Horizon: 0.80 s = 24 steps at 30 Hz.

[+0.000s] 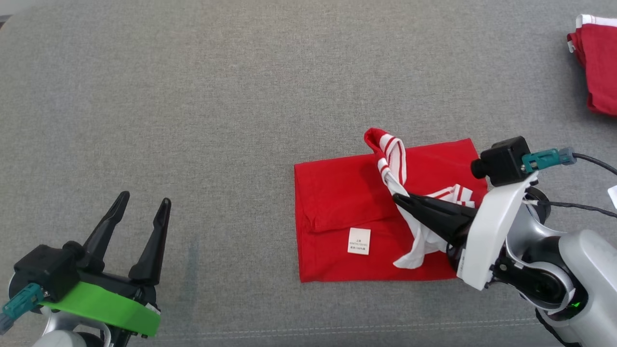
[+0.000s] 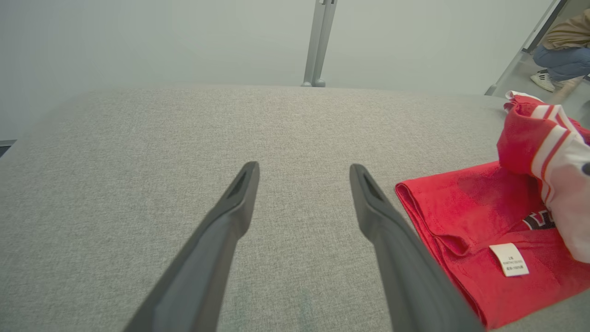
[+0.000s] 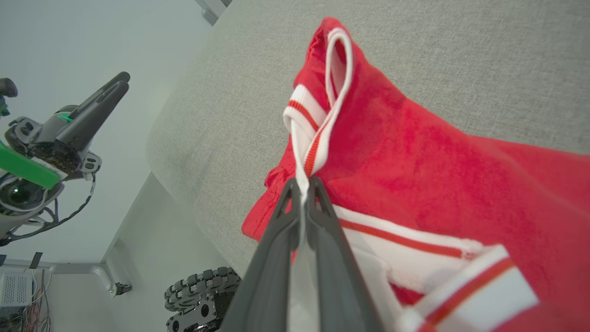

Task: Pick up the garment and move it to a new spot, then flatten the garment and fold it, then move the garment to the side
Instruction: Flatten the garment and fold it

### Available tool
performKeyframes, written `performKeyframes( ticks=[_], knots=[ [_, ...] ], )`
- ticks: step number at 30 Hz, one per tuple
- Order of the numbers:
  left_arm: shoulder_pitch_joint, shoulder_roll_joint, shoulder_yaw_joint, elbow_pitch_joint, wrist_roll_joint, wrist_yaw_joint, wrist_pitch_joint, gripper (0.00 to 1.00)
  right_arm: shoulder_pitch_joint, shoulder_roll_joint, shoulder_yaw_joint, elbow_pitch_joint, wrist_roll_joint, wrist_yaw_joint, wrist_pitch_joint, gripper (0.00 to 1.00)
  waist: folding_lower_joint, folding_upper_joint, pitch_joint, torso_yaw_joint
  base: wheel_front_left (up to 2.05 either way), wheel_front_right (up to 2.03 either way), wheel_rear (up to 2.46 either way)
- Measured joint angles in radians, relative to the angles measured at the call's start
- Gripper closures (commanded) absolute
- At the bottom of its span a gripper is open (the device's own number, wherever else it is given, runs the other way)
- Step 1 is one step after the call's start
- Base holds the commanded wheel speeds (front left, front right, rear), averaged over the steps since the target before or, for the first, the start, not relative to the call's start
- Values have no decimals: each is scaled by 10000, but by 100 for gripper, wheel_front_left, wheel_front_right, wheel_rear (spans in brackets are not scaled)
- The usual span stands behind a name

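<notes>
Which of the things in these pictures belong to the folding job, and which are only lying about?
Job:
red folded garment with white striped trim, on the grey fabric surface
right gripper, jaws shut on that trim
left gripper, jaws open, apart from the garment

Lying about:
second red-and-white garment, far right on the surface
crouching person beyond the surface

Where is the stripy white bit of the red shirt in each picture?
Head view: striped white band right of centre, just above the right gripper.
Left wrist view: band at the right edge.
Right wrist view: band at centre, pinched by that gripper.
Shared landmark: the red garment under it.
</notes>
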Motion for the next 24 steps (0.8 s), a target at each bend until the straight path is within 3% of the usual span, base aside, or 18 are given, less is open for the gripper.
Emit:
performKeyframes(
  ticks=[1,5,19,20,23,24],
  knots=[
    [-124,-33,-109,8,0,-73,42,0,-158,305,86,73,-295,-255,-163,100,0,0,51,68,0,0,0],
    [-231,-58,-163,58,0,-79,75,0,-347,951,349,376,-742,-600,-445,100,0,0,166,214,0,0,0],
    [-400,-65,-132,313,4,-90,84,0,-539,1870,1009,1935,-1634,-1039,-1043,100,0,0,301,462,0,0,0],
    [-418,-82,-142,320,12,-90,84,0,-540,1900,1024,2034,-1695,-1041,-1064,85,0,0,291,483,0,0,0],
    [-492,-169,-165,362,15,-115,81,0,-556,2151,1112,2314,-1783,-1051,-1258,71,0,0,250,557,0,0,0],
    [-520,-203,-167,382,15,-132,81,0,-587,2247,1195,2393,-1806,-1051,-1271,53,0,0,232,585,0,0,0]
  ],
)
